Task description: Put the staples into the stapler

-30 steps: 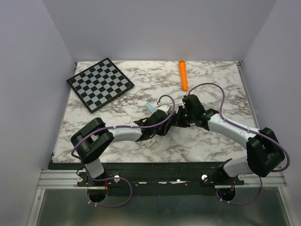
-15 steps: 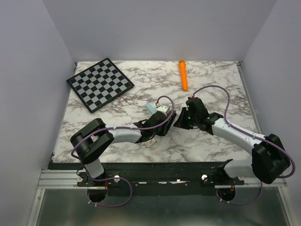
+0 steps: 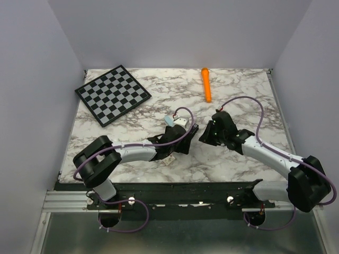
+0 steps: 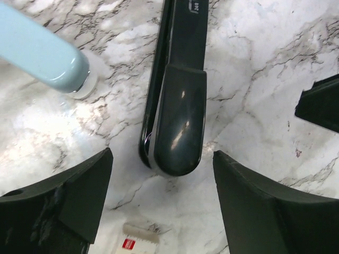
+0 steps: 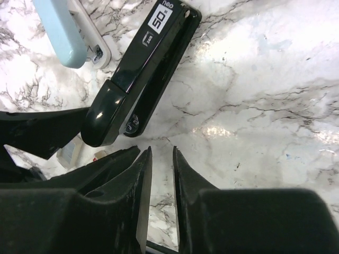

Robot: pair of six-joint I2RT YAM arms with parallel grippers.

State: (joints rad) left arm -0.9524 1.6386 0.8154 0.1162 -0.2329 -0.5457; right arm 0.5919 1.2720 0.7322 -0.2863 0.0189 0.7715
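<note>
Left hand [image 4: 162,159] now off glossy stapler [image 4: 177,121]

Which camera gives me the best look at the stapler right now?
Right wrist: the stapler lies closed, almost its whole length visible, white label included. Left wrist shows only its rounded end and part of the body. The top camera barely shows it, too small and dark to make out.

— Can you see the whole stapler [image 4: 177,121]?
— No. Your left wrist view cuts its far end off at the top edge, and from above the left arm [image 3: 139,152] covers most of it.
— And the blue box [image 4: 37,47]?
— Only one end shows (the rest runs off the corner). The small white piece [image 4: 140,239] sits half off the bottom edge, and its print is too tiny to read.
</note>
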